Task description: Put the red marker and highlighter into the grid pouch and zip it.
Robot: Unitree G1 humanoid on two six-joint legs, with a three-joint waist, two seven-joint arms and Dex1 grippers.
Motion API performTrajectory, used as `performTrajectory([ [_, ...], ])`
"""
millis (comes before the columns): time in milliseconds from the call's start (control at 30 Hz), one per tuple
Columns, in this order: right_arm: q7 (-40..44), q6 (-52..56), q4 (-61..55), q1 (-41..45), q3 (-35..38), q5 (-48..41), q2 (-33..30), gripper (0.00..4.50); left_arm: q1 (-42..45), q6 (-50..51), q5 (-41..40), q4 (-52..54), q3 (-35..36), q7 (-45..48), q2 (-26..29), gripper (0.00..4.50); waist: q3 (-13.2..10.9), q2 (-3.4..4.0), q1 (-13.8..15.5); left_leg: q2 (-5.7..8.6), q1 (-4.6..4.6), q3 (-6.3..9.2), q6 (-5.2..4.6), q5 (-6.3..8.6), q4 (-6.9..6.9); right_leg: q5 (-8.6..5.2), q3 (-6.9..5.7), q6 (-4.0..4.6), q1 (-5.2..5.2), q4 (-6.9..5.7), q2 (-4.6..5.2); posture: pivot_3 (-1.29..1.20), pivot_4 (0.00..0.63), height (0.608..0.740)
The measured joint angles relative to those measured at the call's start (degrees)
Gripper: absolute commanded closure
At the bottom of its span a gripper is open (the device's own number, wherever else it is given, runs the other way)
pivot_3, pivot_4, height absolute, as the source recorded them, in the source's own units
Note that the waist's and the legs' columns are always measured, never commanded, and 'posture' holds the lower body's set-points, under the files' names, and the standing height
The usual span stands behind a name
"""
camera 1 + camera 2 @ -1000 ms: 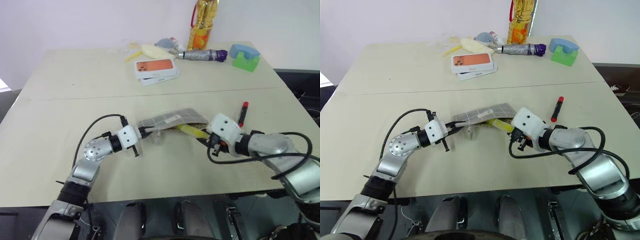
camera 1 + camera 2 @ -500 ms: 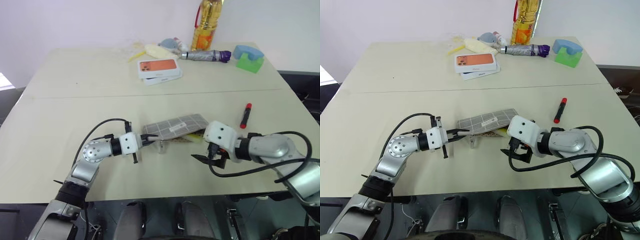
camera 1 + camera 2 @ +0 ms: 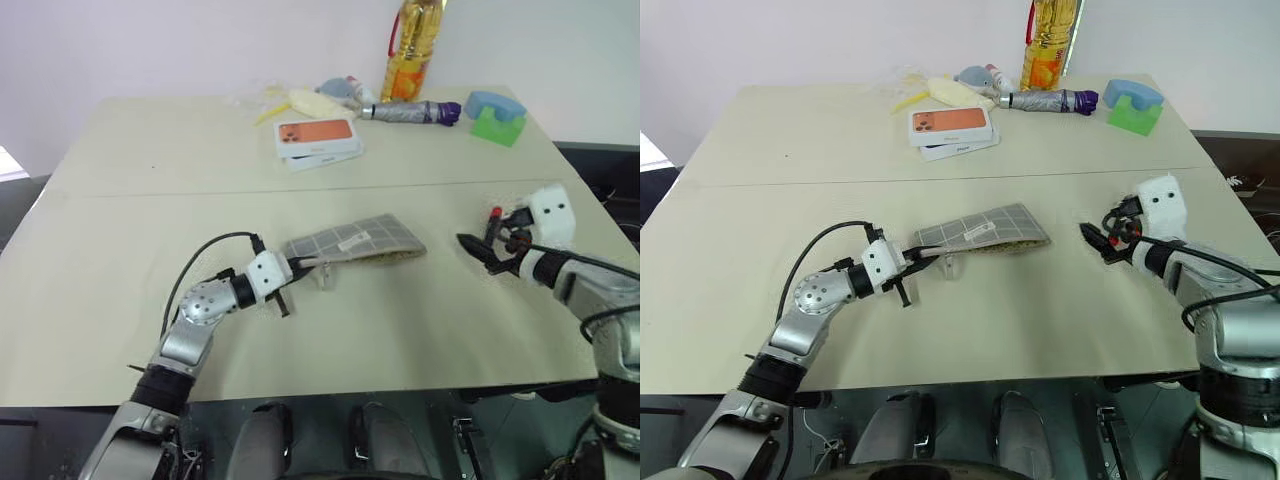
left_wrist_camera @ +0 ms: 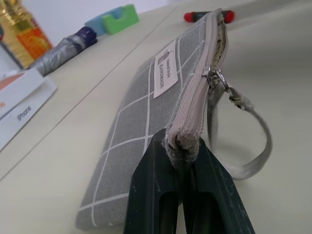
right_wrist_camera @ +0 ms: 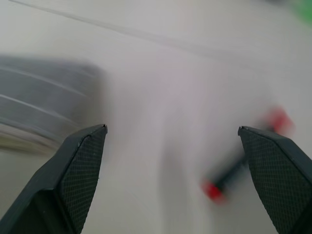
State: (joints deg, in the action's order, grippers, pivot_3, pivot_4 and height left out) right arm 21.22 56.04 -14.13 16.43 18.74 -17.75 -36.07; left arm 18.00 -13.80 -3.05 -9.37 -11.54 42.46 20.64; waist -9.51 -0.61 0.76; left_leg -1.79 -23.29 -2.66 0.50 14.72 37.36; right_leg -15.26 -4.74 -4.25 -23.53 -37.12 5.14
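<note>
**A:** Why does the left gripper [image 4: 187, 161] sit at the end of the grid pouch [image 3: 350, 241]?

**B:** Its two fingers are pinched together on the pouch's left end, right at the zipper seam. I take that as an anchor: with that end held, the pouch is kept steady and its mouth stays reachable from the right. The zipper pull [image 4: 217, 78] and its loop hang on the near side.

**A:** And the right gripper [image 3: 495, 245]?

**B:** Its fingers are spread wide and hold nothing. It hovers well to the right of the pouch, just beside the red marker [image 3: 492, 216], so I judge it is lining up to pick that up.

**A:** How do the things lie?

**B:** The pouch is held tilted near the table's middle, long axis running left to right, its right end angled slightly farther away. The marker lies near the right edge; its long axis seems to run roughly near to far, though the gripper hides most of it.

**A:** The highlighter?

**B:** A thin yellow-green line shows along the pouch's near edge; I can't tell if that is it.
</note>
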Motion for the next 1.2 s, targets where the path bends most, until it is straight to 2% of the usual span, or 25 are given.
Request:
performTrajectory([
  [233, -10.7, -1.8, 11.6, 5.1, -0.3, 4.2, 7.6, 0.04, 0.4, 3.4, 0.2, 0.9, 0.0, -3.5, -2.3, 4.50, 0.0, 0.04, -0.1, 0.00, 0.00, -0.04, 0.00, 0.00, -0.02, 0.00, 0.04, 0.00, -0.03, -0.01, -0.03, 0.00, 0.150, 0.740],
  [267, -11.5, -2.0, 12.6, 5.7, -0.3, 4.4, 8.2, 0.27, 0.5, 3.8, 0.3, 1.0, 0.0, -3.9, -2.4, 4.50, 0.0, 0.04, 0.0, 0.00, -0.01, -0.04, 0.00, 0.00, -0.02, 0.00, 0.04, 0.00, -0.03, -0.01, -0.02, 0.00, 0.150, 0.740],
  [333, -12.5, -2.7, 14.3, 6.6, -0.1, 4.3, 9.3, 0.88, 0.9, 5.1, 0.3, 1.2, 0.0, -4.6, -2.9, 4.50, 0.0, 0.04, 0.0, 0.00, -0.02, -0.03, 0.00, 0.00, -0.02, 0.00, 0.04, 0.00, -0.03, -0.01, -0.02, 0.00, 0.150, 0.740],
  [533, -14.4, -3.6, 15.4, 6.9, 1.9, 4.0, 10.3, 4.07, 1.1, 7.9, 0.1, 1.7, 0.4, -5.8, -3.2, 4.50, 0.0, 0.05, -0.1, 0.00, -0.01, -0.04, 0.00, 0.00, -0.02, 0.00, 0.04, 0.00, -0.03, -0.02, -0.03, 0.00, 0.150, 0.740],
  [633, -13.8, -4.0, 13.9, 5.6, 0.2, 5.1, 8.9, 4.11, 1.3, 9.1, -0.2, 1.7, 1.3, -6.3, -3.3, 4.50, 0.0, 0.06, -0.1, -0.01, -0.02, -0.03, 0.00, 0.00, -0.04, 0.00, 0.04, 0.00, -0.05, -0.02, -0.03, 0.00, 0.150, 0.740],
  [800, -3.7, -8.6, 2.0, -0.3, -9.3, 7.7, -3.0, 4.11, 2.7, 11.7, -1.5, 1.7, 2.8, -6.7, -3.9, 4.50, 0.0, 0.10, -0.1, 0.00, -0.02, -0.03, -0.02, 0.01, -0.03, 0.00, 0.06, -0.01, -0.07, 0.00, -0.05, 0.00, 0.150, 0.740],
  [933, 5.3, -13.6, -6.8, -4.8, -10.2, 6.7, -9.1, 4.11, 3.3, 12.4, -2.0, 1.5, 3.7, -6.7, -4.0, 4.50, 0.0, 0.05, 0.0, -0.02, -0.02, 0.02, -0.04, 0.02, -0.03, 0.00, 0.04, -0.01, -0.04, 0.03, -0.11, 0.00, 0.150, 0.740],
  [1100, 14.7, -16.2, -14.8, -10.7, -10.1, 2.6, -12.1, 4.11, 3.5, 12.8, -2.5, 1.4, 4.0, -6.6, -4.0, 4.50, 0.0, 0.02, 0.0, -0.02, -0.02, 0.01, -0.04, 0.02, 0.00, 0.00, 0.05, -0.01, -0.03, 0.03, -0.09, 0.00, 0.150, 0.740],
  [1200, 17.2, -15.9, -18.4, -11.5, -10.7, 1.4, -13.6, 4.11, 3.6, 12.9, -2.6, 1.4, 4.0, -6.5, -4.1, 4.50, -0.1, -0.01, 0.0, -0.02, 0.00, 0.03, -0.04, 0.02, 0.01, 0.00, 0.04, 0.00, -0.02, 0.02, -0.10, 0.00, 0.150, 0.740],
])
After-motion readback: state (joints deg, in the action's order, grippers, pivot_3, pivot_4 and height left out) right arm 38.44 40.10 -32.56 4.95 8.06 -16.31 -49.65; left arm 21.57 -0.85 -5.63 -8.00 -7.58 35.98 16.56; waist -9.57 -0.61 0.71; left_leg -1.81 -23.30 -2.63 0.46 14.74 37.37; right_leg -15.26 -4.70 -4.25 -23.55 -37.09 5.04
